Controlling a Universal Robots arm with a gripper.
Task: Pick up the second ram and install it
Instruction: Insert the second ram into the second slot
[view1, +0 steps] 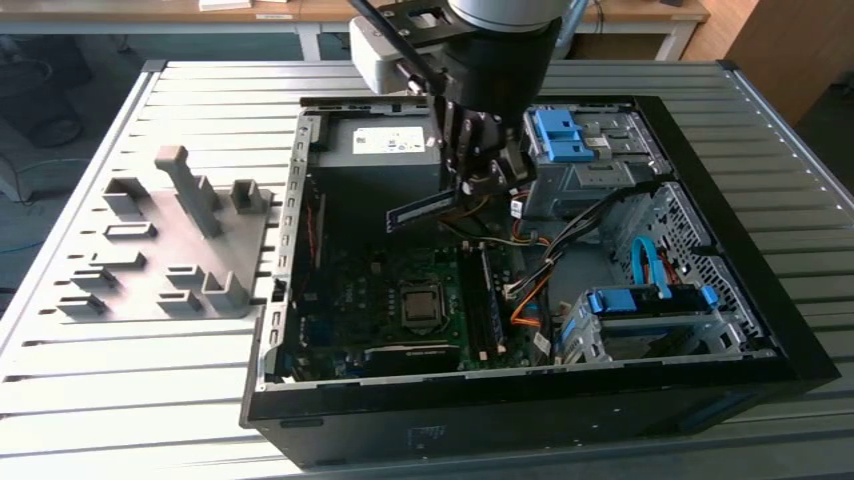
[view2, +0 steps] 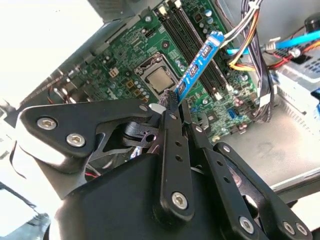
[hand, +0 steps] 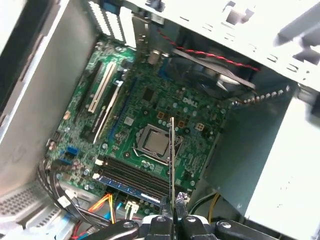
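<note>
In the upper centre of the exterior view, the gripper is pinching the second ram by one end. The stick hangs tilted above the motherboard inside the open computer case, apart from the black slots.

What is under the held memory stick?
The gripper holds the memory stick above the green motherboard. In the second wrist view it crosses the long black slots beside the processor socket, covering part of them.
</note>
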